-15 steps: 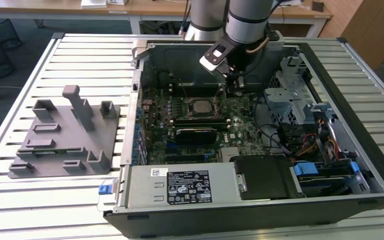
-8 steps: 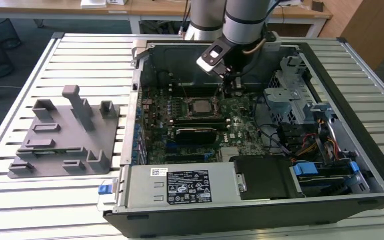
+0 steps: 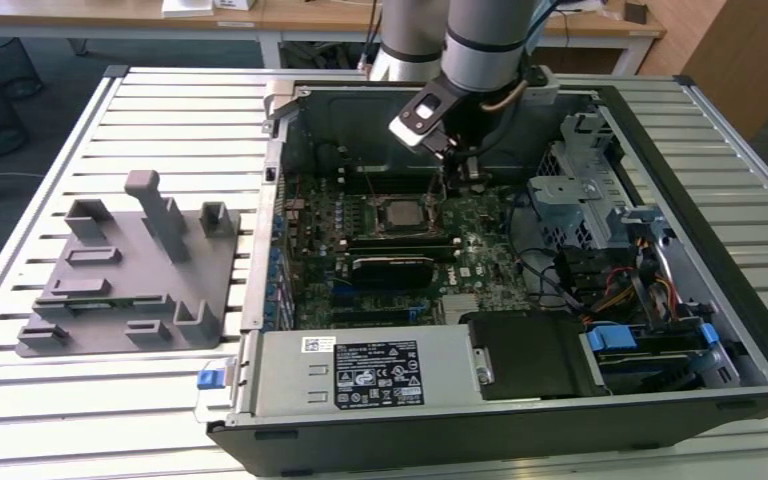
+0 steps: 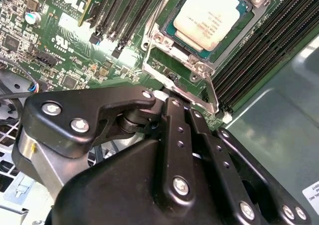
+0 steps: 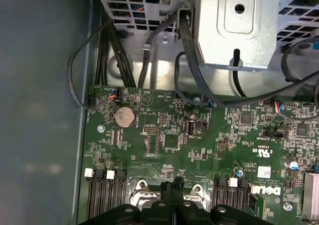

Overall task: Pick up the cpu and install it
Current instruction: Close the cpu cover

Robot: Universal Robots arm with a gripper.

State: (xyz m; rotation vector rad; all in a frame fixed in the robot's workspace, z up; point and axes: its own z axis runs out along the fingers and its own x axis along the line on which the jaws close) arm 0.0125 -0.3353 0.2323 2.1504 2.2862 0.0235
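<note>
The cpu lies flat in the socket of the green motherboard, inside the open computer case; its silver-grey top sits within the metal socket frame. My gripper hangs just behind the socket, low over the board. In both wrist views its black fingers are pressed together, and I see nothing between them. In the second wrist view the gripper tips are at the edge of the socket frame, beside the thin metal lever. The first wrist view has the gripper over the socket's rim.
A grey fixture block with posts stands on the slatted table at the exterior view's left. Inside the case are a metal drive cage, the power supply and loose black cables. Memory slots flank the socket.
</note>
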